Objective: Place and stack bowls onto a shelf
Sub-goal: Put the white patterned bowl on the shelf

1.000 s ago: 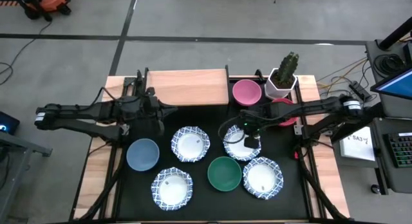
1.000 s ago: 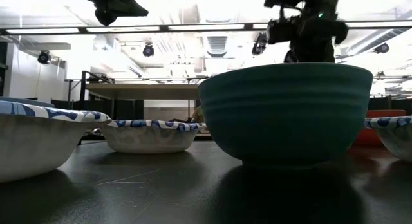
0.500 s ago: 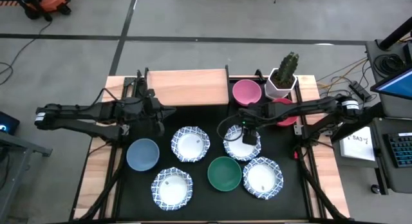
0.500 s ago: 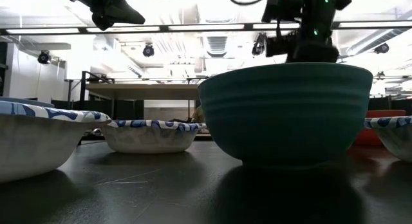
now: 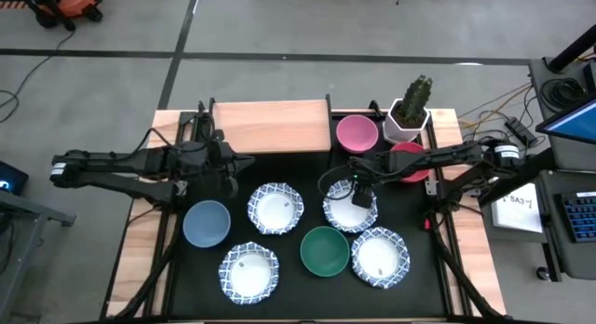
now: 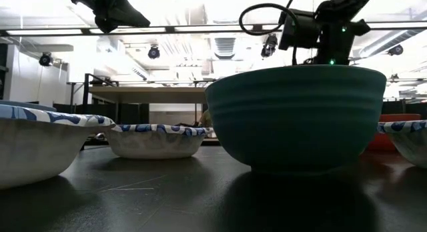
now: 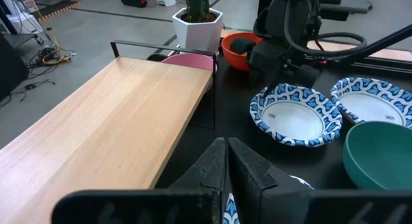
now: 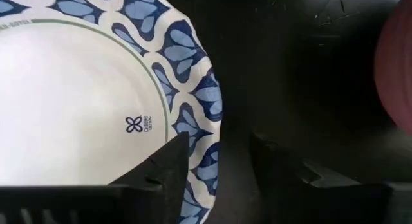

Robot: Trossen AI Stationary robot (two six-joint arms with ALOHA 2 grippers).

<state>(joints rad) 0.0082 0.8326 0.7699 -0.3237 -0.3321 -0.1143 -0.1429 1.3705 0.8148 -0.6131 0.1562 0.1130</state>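
The light-wood shelf (image 5: 270, 127) stands at the mat's far edge with nothing on it. Four blue-patterned white bowls (image 5: 275, 208), a grey-blue one (image 5: 206, 222) and a green one (image 5: 324, 250) sit on the black mat; the pink (image 5: 357, 133) and red (image 5: 410, 161) bowls sit farther back. My right gripper (image 8: 219, 153) is open, pointing down over the far rim of the white bowl (image 5: 349, 209), one finger (image 8: 168, 161) inside the rim, the other (image 8: 277, 161) outside. My left gripper (image 7: 226, 166) hovers shut beside the shelf's near edge. My right gripper comes from above with its fingers on either side of the white bowl's scalloped far rim (image 8: 203, 114). The bowl rests on the mat. Whether either finger touches the rim, I cannot tell.
A white cactus pot (image 5: 407, 114) stands at the far right, next to the pink bowl. In the low view the green bowl (image 6: 297, 115) hides my right gripper's fingertips. Bare mat lies between the shelf and the bowls.
My right gripper has gone a little toward the table's far edge, from over the white bowl's inside to its far rim. The bowls have stayed where they were.
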